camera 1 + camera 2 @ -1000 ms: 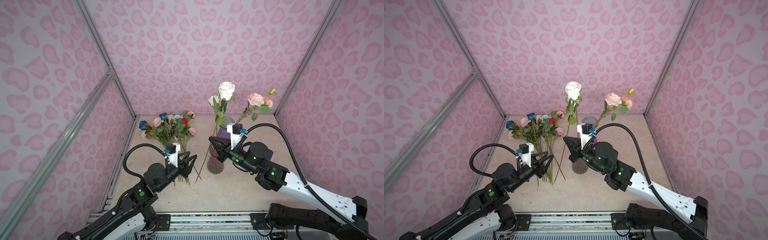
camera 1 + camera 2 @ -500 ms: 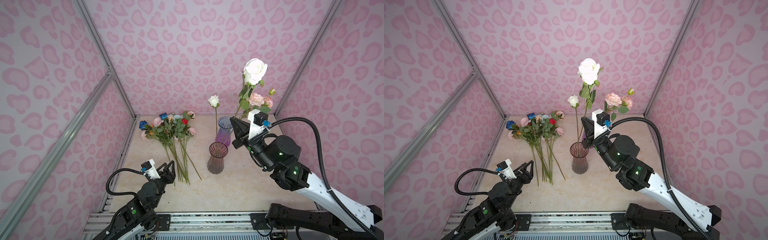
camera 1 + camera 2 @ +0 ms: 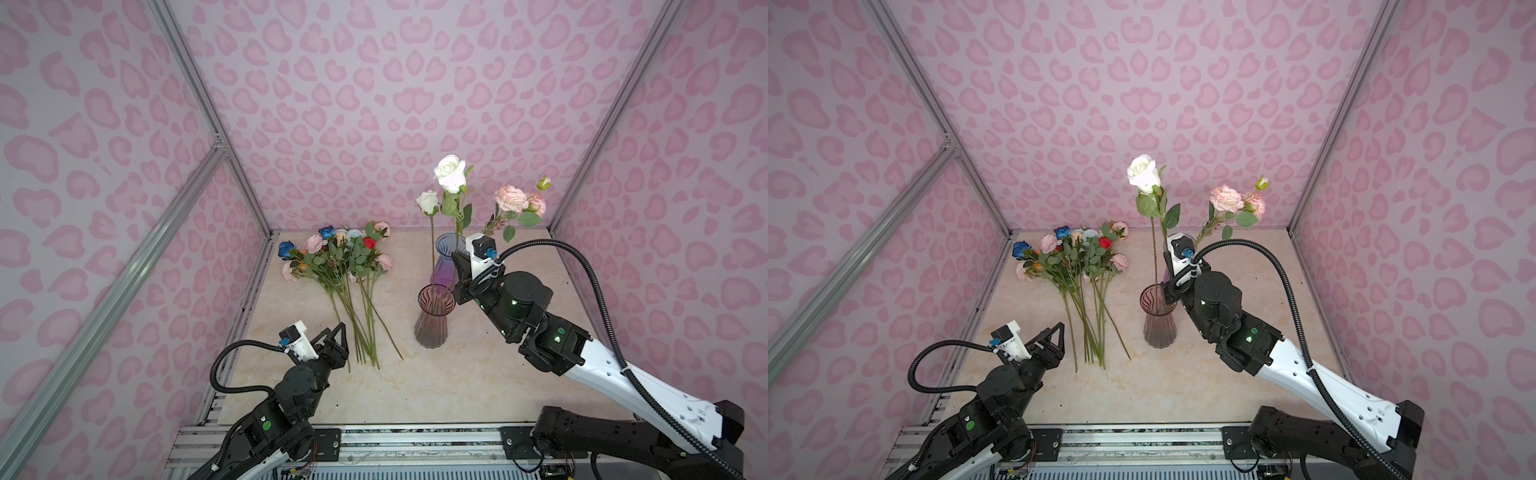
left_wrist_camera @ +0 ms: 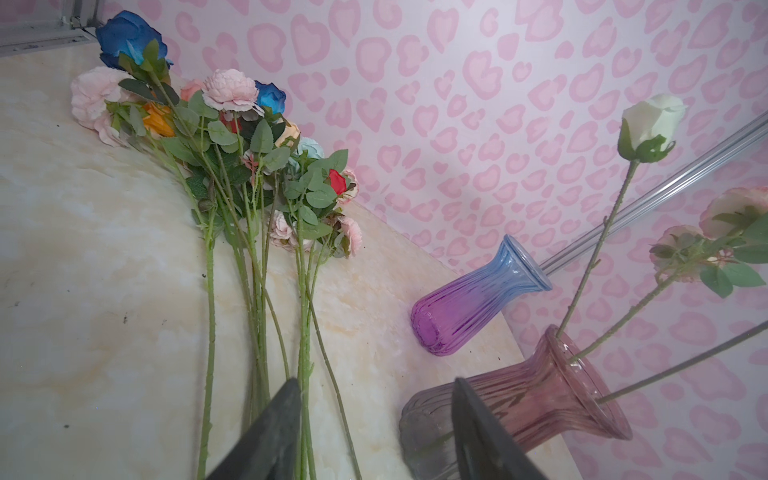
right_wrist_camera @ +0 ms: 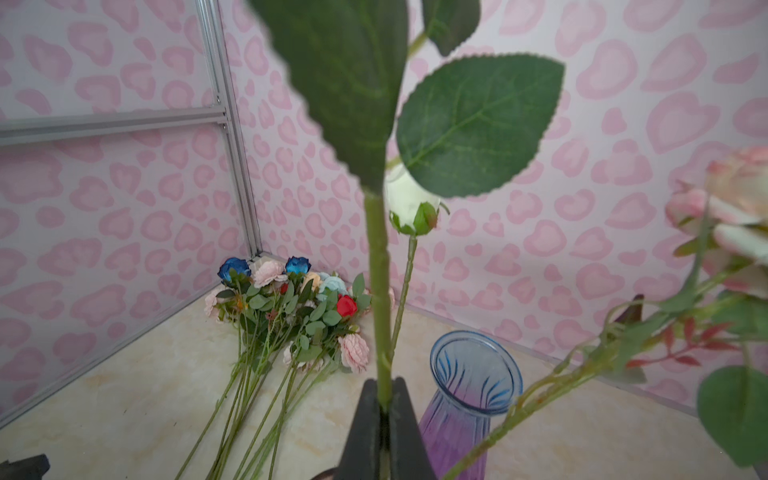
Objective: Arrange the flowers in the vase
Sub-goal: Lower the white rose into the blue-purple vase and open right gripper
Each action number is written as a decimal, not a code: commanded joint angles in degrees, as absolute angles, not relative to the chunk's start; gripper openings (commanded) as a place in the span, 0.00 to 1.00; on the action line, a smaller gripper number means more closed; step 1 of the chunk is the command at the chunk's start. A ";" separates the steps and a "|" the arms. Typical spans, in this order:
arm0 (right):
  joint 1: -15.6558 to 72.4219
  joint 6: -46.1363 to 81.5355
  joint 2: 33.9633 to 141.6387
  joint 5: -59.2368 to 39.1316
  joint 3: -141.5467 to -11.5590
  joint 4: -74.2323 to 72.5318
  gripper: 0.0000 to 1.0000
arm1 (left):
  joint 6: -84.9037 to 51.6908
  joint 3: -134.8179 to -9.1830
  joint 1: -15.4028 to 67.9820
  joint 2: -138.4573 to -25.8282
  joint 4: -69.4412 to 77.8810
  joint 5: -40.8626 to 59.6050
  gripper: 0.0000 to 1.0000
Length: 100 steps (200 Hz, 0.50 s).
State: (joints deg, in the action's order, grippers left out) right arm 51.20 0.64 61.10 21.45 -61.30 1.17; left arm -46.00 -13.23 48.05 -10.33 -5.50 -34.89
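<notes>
- The left arm comes in low from the desk's (image 3: 415,382) 7 o'clock edge, forearm sloping up and wrist angled toward 1 o'clock. Its left pincer (image 3: 338,331) stands apart with nothing in it, just beside the cut stem ends.
- The right arm reaches in from 4 o'clock, elbow raised and wrist turned toward 11 o'clock. Its right pincer (image 5: 384,392) is clamped on the stem of a tall white rose (image 3: 450,173), which stands nearly upright.
- Near the desk's middle stands the pink vase (image 3: 432,322). It holds a small white bud (image 3: 427,202) and a pink spray (image 3: 510,198) leaning toward 2 o'clock; the held rose's lower stem enters its mouth.
- The other flowers (image 3: 340,257) lie bunched toward 11 o'clock, heads at the far wall.
- A blue-purple vase (image 3: 446,249) stands just behind, at 12 o'clock.
</notes>
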 commanded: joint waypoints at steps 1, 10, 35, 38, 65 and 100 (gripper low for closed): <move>50.72 4.29 61.35 21.67 -59.09 1.20 0.04 | -46.10 -13.89 48.01 -10.55 -5.64 -35.73 0.59; 50.40 5.31 61.42 21.28 -57.97 0.76 0.07 | -46.07 -13.96 48.01 -10.59 -5.61 -35.68 0.59; 50.08 7.52 61.53 21.18 -56.26 0.88 0.22 | -46.15 -14.46 47.99 -11.23 -5.93 -35.69 0.59; 50.07 7.55 61.52 21.16 -56.12 0.88 0.23 | -46.22 -14.55 48.02 -11.37 -5.89 -35.68 0.59; 50.10 8.06 61.22 20.29 -56.09 1.56 0.28 | -46.24 -15.33 48.01 -12.73 -5.68 -35.51 0.59; 50.10 8.83 59.37 19.39 -55.91 2.04 0.30 | -46.45 -16.53 48.03 -15.94 -5.18 -35.23 0.59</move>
